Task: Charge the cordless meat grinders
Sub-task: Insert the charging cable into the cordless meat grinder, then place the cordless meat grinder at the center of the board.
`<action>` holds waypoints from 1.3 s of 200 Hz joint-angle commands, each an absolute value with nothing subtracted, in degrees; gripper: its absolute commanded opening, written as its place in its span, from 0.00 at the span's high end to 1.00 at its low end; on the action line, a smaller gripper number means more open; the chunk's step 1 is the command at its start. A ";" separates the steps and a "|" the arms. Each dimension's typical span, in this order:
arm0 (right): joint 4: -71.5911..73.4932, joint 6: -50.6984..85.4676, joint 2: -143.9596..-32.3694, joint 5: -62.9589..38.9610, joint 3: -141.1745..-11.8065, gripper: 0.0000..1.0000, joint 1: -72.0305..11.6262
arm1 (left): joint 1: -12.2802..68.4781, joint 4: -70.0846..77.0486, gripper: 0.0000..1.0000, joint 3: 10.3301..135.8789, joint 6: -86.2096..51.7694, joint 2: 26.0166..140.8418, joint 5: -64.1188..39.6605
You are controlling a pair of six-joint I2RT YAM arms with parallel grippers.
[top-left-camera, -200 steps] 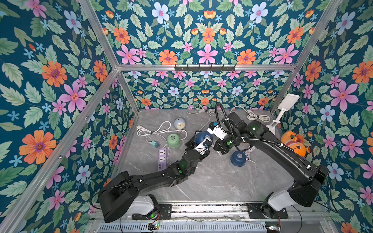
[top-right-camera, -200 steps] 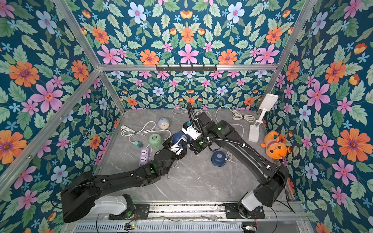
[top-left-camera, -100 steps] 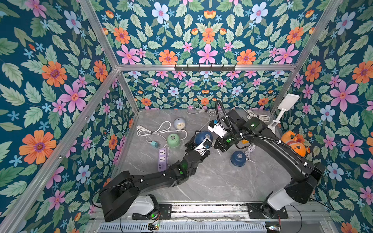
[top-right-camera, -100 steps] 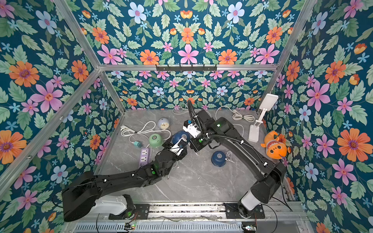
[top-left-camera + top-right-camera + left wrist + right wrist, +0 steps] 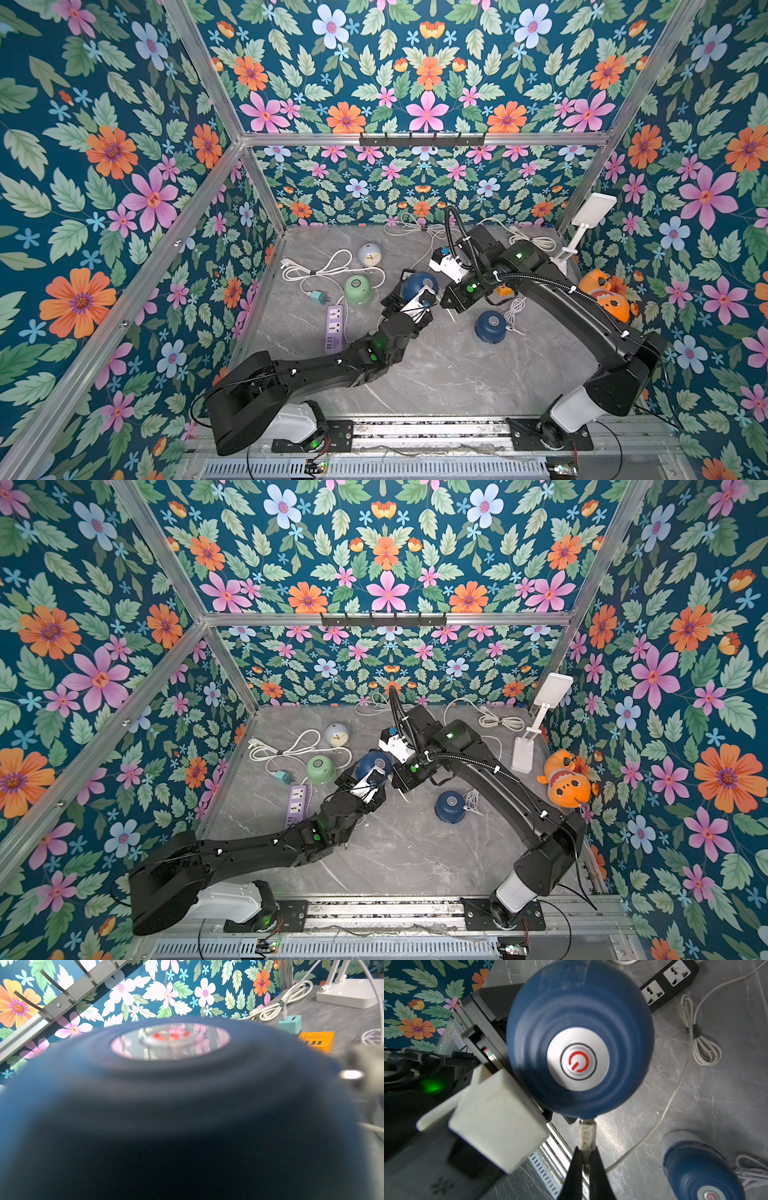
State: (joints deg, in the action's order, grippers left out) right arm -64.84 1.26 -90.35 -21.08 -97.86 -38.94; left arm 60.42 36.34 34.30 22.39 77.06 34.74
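A navy meat grinder (image 5: pixel 417 284) (image 5: pixel 373 764) is held up above mid-table, and my left gripper (image 5: pixel 409 300) is shut wide on its sides. It fills the left wrist view (image 5: pixel 166 1105) and hides those jaws. My right gripper (image 5: pixel 584 1153) (image 5: pixel 446 304) is shut on a white cable plug (image 5: pixel 586 1136), whose tip touches the held grinder's (image 5: pixel 579 1043) lower side. A second navy grinder (image 5: pixel 491 327) (image 5: pixel 699 1167) stands to the right. Left of the held one stands the mint green grinder (image 5: pixel 357 289) (image 5: pixel 320 768).
A purple power strip (image 5: pixel 335 328) and a teal charger (image 5: pixel 318 297) lie left of the grippers. An orange hub (image 5: pixel 316 1041) and coiled white cables (image 5: pixel 536 243) lie behind. A pale clock (image 5: pixel 370 254), a white lamp (image 5: pixel 582 232) and an orange plush (image 5: pixel 606 293) stand around.
My right gripper still holds the plug at the held grinder's side. The left gripper and its grinder have hardly moved.
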 commanded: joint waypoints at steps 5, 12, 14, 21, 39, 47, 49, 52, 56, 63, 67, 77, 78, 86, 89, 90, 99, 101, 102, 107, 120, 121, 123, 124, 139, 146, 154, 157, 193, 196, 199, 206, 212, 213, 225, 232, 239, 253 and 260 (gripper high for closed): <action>-55.07 0.22 -88.42 -25.47 -96.34 0.93 -39.20 | 60.99 35.77 0.79 33.69 24.53 77.50 28.57; -55.19 0.05 -87.80 -25.07 -95.76 0.90 -39.16 | 60.93 36.14 0.79 33.58 24.08 77.52 28.71; -55.15 0.01 -87.63 -24.81 -95.59 0.89 -39.12 | 60.94 36.24 0.79 33.53 23.95 77.45 28.73; -55.32 -0.04 -87.03 -24.17 -94.93 0.85 -39.20 | 60.99 36.44 0.79 33.26 23.46 77.42 28.89; -55.88 -0.32 -85.56 -22.84 -93.54 0.78 -39.11 | 60.95 37.27 0.79 32.81 22.02 77.32 29.09; -56.06 -0.46 -84.78 -22.40 -92.81 0.74 -39.11 | 60.97 37.76 0.79 32.46 21.19 77.34 29.17; -56.16 -0.49 -84.61 -22.21 -92.66 0.73 -39.11 | 60.95 37.92 0.79 32.37 20.98 77.34 29.18; -56.19 -0.52 -84.27 -22.11 -92.36 0.72 -39.11 | 60.99 38.15 0.79 32.28 20.60 77.39 29.19; -56.22 -0.53 -83.89 -21.83 -91.92 0.69 -39.06 | 60.94 38.42 0.79 32.05 20.06 77.41 29.18; -56.25 -0.57 -83.04 -21.61 -91.33 0.65 -39.02 | 60.94 39.11 0.79 31.68 19.27 77.64 29.25; -56.29 -0.55 -82.56 -21.53 -90.98 0.63 -38.94 | 60.95 39.56 0.79 31.45 18.78 77.73 29.26; -56.25 -0.60 -81.52 -21.31 -90.07 0.58 -38.81 | 60.99 40.67 0.79 30.90 17.39 78.24 29.20; -56.25 -0.61 -81.45 -21.29 -89.99 0.57 -38.79 | 60.99 40.77 0.79 30.83 17.26 78.32 29.19; -56.34 -0.58 -80.59 -21.04 -89.28 0.53 -38.57 | 60.95 41.94 0.79 30.44 16.11 78.90 29.19; -56.34 -0.55 -80.25 -20.87 -88.99 0.52 -38.54 | 60.95 42.35 0.79 30.26 15.66 79.14 29.16; -56.29 -0.54 -80.12 -20.76 -88.92 0.51 -38.52 | 60.97 42.49 0.79 30.25 15.48 79.25 29.13; -56.31 -0.37 -79.28 -20.04 -88.28 0.48 -38.26 | 61.03 43.62 0.79 29.91 14.12 79.98 28.99; -56.26 -0.34 -79.08 -19.86 -88.14 0.47 -38.17 | 61.07 44.02 0.79 29.82 13.70 80.22 28.98; -56.21 -0.34 -78.96 -19.82 -88.06 0.47 -38.12 | 61.08 44.25 0.79 29.81 13.49 80.28 28.95; -56.15 -0.18 -78.42 -19.44 -87.67 0.45 -37.93 | 61.08 45.09 0.79 29.56 12.43 80.65 28.85; -55.47 0.37 -77.17 -18.85 -86.57 0.43 -36.91 | 61.08 48.42 0.79 28.49 9.47 82.29 28.50; -55.42 0.45 -77.08 -18.78 -86.48 0.42 -36.82 | 61.08 48.73 0.79 28.44 9.30 82.45 28.49; -55.21 0.60 -76.90 -18.76 -86.35 0.42 -36.69 | 61.08 49.34 0.79 28.23 8.72 82.71 28.52; -55.11 0.69 -76.82 -18.78 -86.33 0.42 -36.54 | 61.08 49.63 0.79 28.13 8.45 82.88 28.50; -53.88 1.84 -75.68 -18.72 -85.02 0.41 -34.83 | 61.30 54.62 0.79 26.72 4.83 85.82 28.81; -53.29 2.33 -75.21 -18.54 -84.36 0.41 -34.13 | 61.51 57.13 0.79 26.13 3.26 87.47 28.84; -52.64 2.79 -74.72 -18.25 -83.74 0.41 -33.40 | 61.80 59.71 0.79 25.61 1.50 89.63 28.84; -52.38 2.95 -74.57 -18.16 -83.54 0.41 -33.18 | 61.95 60.55 0.78 25.51 0.97 90.29 28.83; -50.59 3.80 -73.67 -17.69 -81.84 0.41 -31.57 | 63.37 69.54 0.77 25.49 -4.41 100.29 29.31; -50.52 3.85 -73.72 -17.66 -81.83 0.40 -31.51 | 63.46 70.27 0.77 25.49 -4.76 101.02 29.28; -50.47 3.86 -73.69 -17.52 -81.75 0.40 -31.55 | 63.52 70.89 0.77 25.57 -5.15 101.72 29.34; -50.39 3.92 -73.82 -17.46 -81.44 0.40 -31.47 | 63.70 72.47 0.77 25.64 -5.90 103.50 29.42; -50.41 3.87 -73.92 -17.34 -81.24 0.40 -31.40 | 63.79 73.77 0.76 25.74 -6.49 104.90 29.40; -50.38 3.87 -73.96 -17.33 -81.23 0.40 -31.39 | 63.84 73.98 0.76 25.75 -6.54 105.18 29.38; -50.29 3.90 -74.15 -17.07 -80.88 0.40 -31.29 | 63.96 76.51 0.75 26.05 -7.51 108.08 29.37; -50.32 3.88 -74.37 -16.98 -80.78 0.41 -31.18 | 64.01 77.95 0.74 26.25 -7.81 109.74 29.42; -50.35 3.79 -74.52 -16.98 -80.77 0.40 -31.07 | 64.06 79.14 0.73 26.75 -8.14 111.26 29.40; -50.32 3.80 -74.88 -16.88 -80.77 0.40 -30.70 | 64.02 80.43 0.72 28.21 -8.18 114.41 29.01; -50.28 3.73 -75.05 -16.88 -80.82 0.41 -30.50 | 64.00 80.80 0.71 29.12 -8.18 115.90 28.83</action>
State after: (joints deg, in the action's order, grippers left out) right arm -51.18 3.49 -74.65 -17.52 -80.71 -30.89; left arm 64.01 72.40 27.18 -6.22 112.44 28.67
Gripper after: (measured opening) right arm 0.596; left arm 0.878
